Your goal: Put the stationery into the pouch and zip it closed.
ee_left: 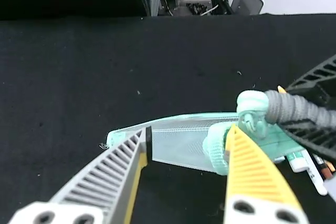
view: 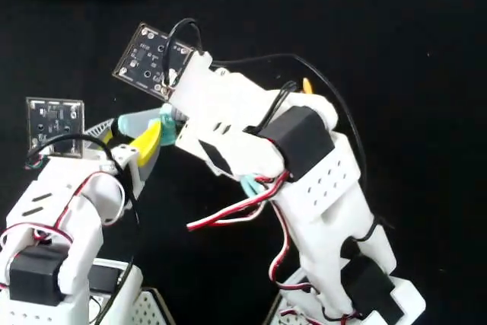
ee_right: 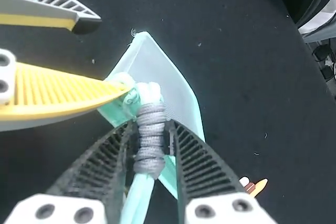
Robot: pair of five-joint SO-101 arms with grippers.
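Two grippers are at the mint-green mesh pouch (ee_right: 168, 85), which lies flat on the black cloth-covered desk (view: 426, 74), at about ten o'clock from the middle of the high view. The right gripper (ee_right: 151, 127), with black ribbed fingers, is clamped on the grey braided cord (ee_right: 149, 148) tied to the zip slider (ee_left: 252, 121). The left gripper (ee_left: 189, 136) has its grey and yellow fingers apart, straddling the pouch. Its yellow fingertip touches the pouch just beside the slider.

By my reading the filling is largely done and zipping is the step in hand. The slider sits partway along the pouch, nearer the end by the right arm (view: 304, 157). Which stretch of the zip is already closed I cannot tell.

Several pen ends (ee_left: 310, 166), white with orange and dark tips, show at that same end of the pouch. Whether they lie wholly inside the mesh or stick out of it is hard to make out. If they stick out, they would have to go in before the zip can finish.

In the high view the right arm covers most of the pouch. A small orange tip (view: 307, 84) peeks past the arm at about one o'clock, and is probably one of those pens.
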